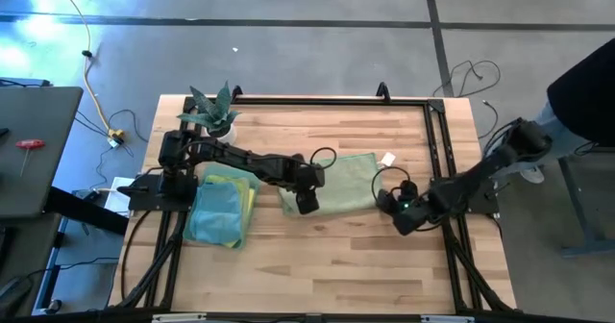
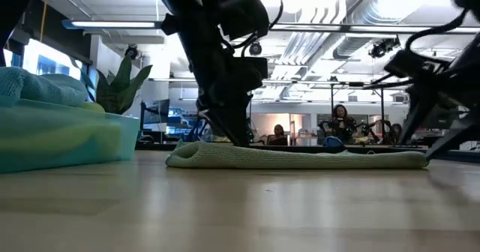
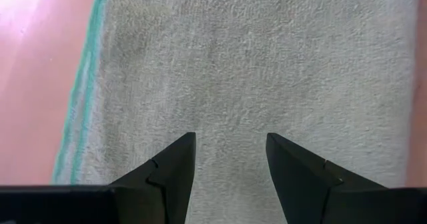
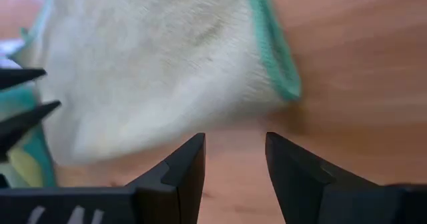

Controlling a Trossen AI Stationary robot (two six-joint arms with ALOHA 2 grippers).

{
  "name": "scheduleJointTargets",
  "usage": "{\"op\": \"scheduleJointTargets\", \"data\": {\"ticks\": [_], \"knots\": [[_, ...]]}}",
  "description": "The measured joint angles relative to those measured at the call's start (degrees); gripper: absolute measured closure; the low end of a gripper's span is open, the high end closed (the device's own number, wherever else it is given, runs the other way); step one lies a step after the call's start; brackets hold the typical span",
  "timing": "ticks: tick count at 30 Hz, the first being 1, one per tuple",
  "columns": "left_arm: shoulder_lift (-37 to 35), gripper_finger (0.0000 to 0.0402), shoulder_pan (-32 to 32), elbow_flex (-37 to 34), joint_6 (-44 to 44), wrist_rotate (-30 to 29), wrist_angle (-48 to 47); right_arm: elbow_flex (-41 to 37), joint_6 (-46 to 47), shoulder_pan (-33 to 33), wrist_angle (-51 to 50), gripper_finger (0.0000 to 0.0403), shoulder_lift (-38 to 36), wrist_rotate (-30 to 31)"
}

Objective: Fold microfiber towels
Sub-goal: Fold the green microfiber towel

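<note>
1. My left hand (image 1: pixel 307 202) sits low over the left end of the pale green towel (image 1: pixel 341 184), just left of centre in the high view. Its fingers (image 3: pixel 170 171) are parted to a middling gap with nothing between them, only towel pile below.
2. The towel lies flat on the worktop (image 1: pixel 336 265), looking already folded at least once, its teal-trimmed edge running up the left side of the left wrist view.
3. My right hand (image 1: pixel 399 208) is moving just off the towel's right end, right of centre in the high view. Its fingers (image 4: pixel 180 174) are also parted and empty, over bare wood, with the towel's trimmed corner just ahead.
4. A stack (image 1: pixel 221 208) of blue, yellow and teal towels sits at centre left, under my left arm. A plant (image 1: pixel 213 111) stands above it, near the worktop's upper left corner.
5. I judge the step in hand is either another fold or a lift to the stack; I cannot tell which.
6. To do it well, I should go for the edge, not the middle of the cloth, so that I pinch all layers together.
7. Both hands should close on matching corners and rise evenly, or the fold may skew.
8. I should keep my left arm clear of the stack while swinging.
</note>
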Motion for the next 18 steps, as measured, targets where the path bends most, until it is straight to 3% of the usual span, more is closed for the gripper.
{"op": "scheduleJointTargets", "data": {"ticks": [8,18], "knots": [[2.4,0.0229,1.0,0.0,4.9,3.1,-0.2,0.2,0.2,-3.1,4.3,0.0254,7.3,0.4],[4.5,0.0229,-0.1,0.2,5.2,6.1,3.6,0.3,-0.2,-6.5,2.0,0.0254,7.8,0.0]]}}
